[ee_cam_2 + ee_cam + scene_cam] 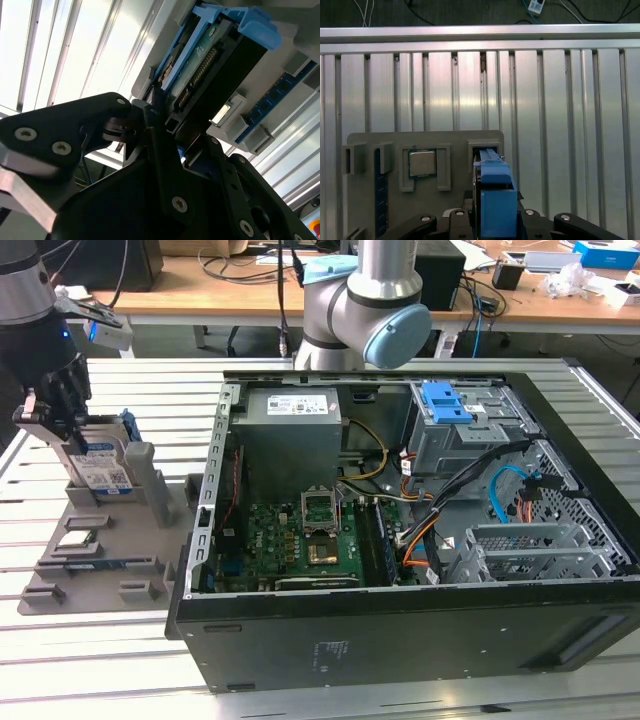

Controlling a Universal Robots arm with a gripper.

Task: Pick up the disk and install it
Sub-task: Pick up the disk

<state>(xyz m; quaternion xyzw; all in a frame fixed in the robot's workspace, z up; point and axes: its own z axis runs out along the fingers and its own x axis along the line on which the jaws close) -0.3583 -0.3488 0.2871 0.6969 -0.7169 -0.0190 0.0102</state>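
The disk (100, 468), a silver drive with a white-and-blue label in a blue carrier, stands on edge in a slot of the grey holder (110, 530) at the exterior view's left. My gripper (58, 420) comes down on its upper end. In the second wrist view the black fingers (152, 125) press against the end of the disk (210, 65), beside its connector. In the first wrist view the blue carrier of the disk (495, 195) sits between the jaws of the gripper (495, 222), still seated in the holder (455, 140). The gripper looks shut on the disk.
An open black computer case (400, 620) lies at the exterior view's right, with a grey power supply (290, 430), a motherboard (300, 540) and a blue latch (445, 402) on its drive cage. A processor chip (422, 162) rests in the holder. The slatted aluminium table (560, 125) surrounds everything.
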